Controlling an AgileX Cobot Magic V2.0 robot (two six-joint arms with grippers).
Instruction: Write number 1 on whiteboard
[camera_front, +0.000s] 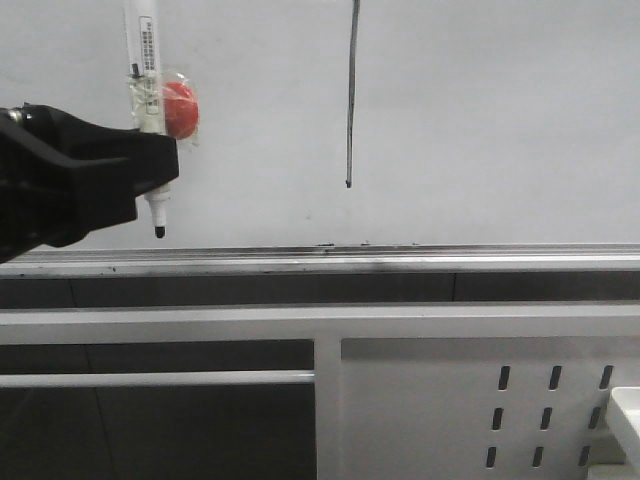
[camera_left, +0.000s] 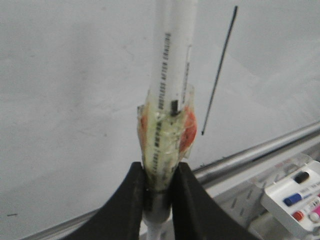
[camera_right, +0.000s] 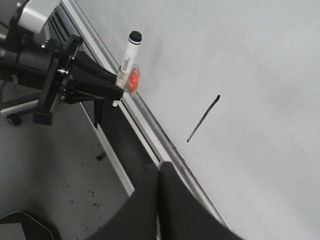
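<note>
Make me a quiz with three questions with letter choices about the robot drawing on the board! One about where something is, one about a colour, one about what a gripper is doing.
1. Where is the number 1 relative to the marker pen, seen from the front?
A. to its right
B. to its left
C. under the ledge

2. What colour is the blob taped to the pen?
A. blue
B. red-orange
C. green

3. What is the left gripper doing?
A. hanging open
B. clamped on the pen
C. pressing the whiteboard

Answers: 1 A, the stroke sits right of the pen. 2 B, the blob looks red-orange. 3 B, both fingers squeeze the pen's barrel.
</note>
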